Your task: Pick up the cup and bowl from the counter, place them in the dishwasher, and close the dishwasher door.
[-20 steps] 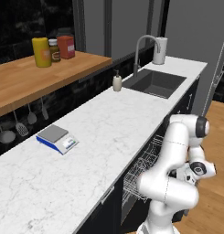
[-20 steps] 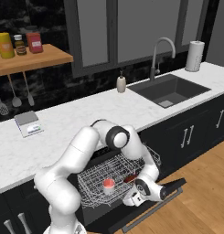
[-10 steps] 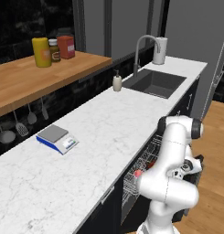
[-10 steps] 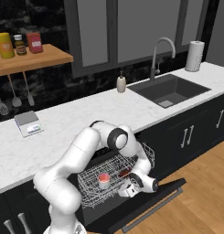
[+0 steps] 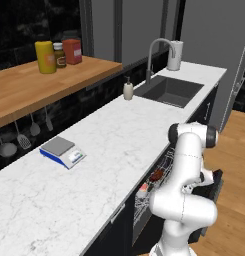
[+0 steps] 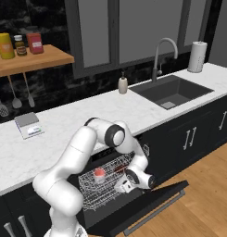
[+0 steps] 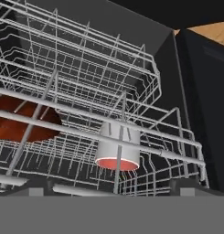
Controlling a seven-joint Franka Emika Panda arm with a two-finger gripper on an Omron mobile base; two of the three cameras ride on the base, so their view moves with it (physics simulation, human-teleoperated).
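Observation:
The dishwasher stands open with its silver wire rack (image 6: pixel 103 187) pulled out. The white cup (image 7: pixel 118 151) lies inside the rack, its pink-red inside facing down in the hand view; it also shows as the cup (image 6: pixel 99 174) and the cup (image 5: pixel 142 189). The red-orange bowl (image 7: pixel 19 122) rests in the rack beside it, seen also as the bowl (image 5: pixel 156 175). My gripper (image 6: pixel 126 184) hangs open just outside the rack's front, over the lowered dishwasher door (image 6: pixel 149 203), holding nothing. The marble counter (image 5: pixel 109 145) bears neither cup nor bowl.
A blue-and-grey kitchen scale (image 5: pixel 62 151) and a cream soap bottle (image 5: pixel 128 90) stand on the counter. The sink (image 6: pixel 173 91) and faucet (image 6: pixel 162 51) lie to the right. Jars (image 5: pixel 58 54) sit on the wooden shelf. Wooden floor (image 6: pixel 207 194) spreads beyond the door.
My hand has moved in toward the dishwasher, pushing the rack inward. Cup and bowl stay in the rack.

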